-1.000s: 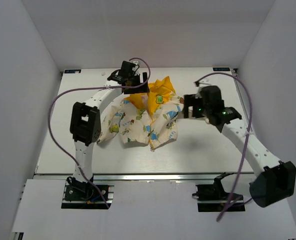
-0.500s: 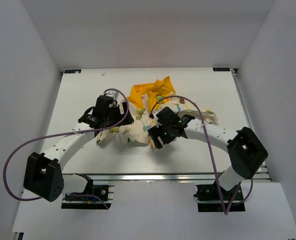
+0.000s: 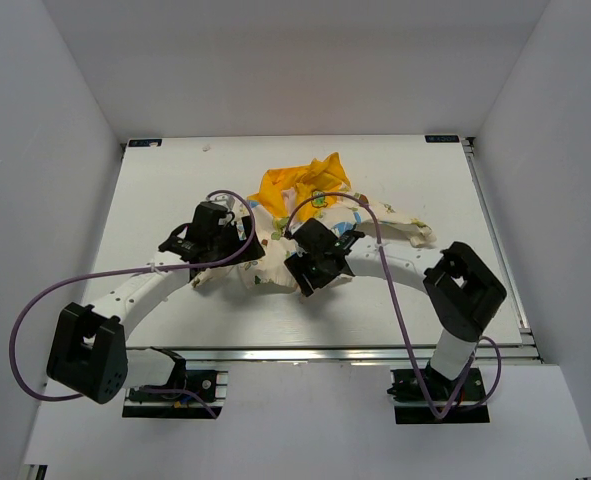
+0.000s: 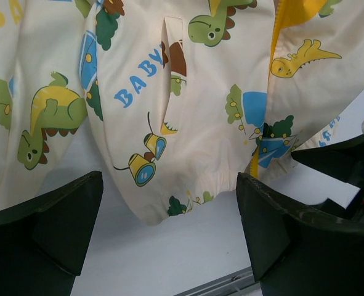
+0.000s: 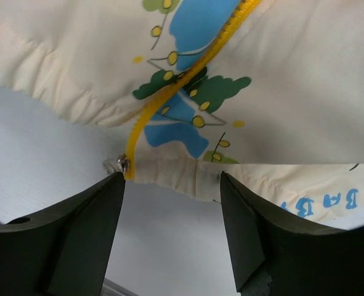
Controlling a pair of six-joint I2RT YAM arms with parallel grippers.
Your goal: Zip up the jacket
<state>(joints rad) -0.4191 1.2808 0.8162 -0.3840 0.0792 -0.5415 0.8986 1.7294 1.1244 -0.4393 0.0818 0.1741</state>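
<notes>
- Hovering at the lower hem of the jacket (image 3: 295,190), which lies crumpled mid-frame on the white surface (image 3: 165,180) with its hood toward the top, the right hand (image 5: 171,180) has its fingers apart and grips nothing.
- Yellow zipper (image 5: 188,74): its long axis runs from upper right down to its metal end (image 5: 123,164), just beside the lower-left finger. The right hand is judged nearer to it than the left.
- Left hand (image 4: 169,185): wide open and empty, facing the hem below a pocket slit (image 4: 172,74).
- Plain white walls (image 3: 65,100) enclose the surface.
</notes>
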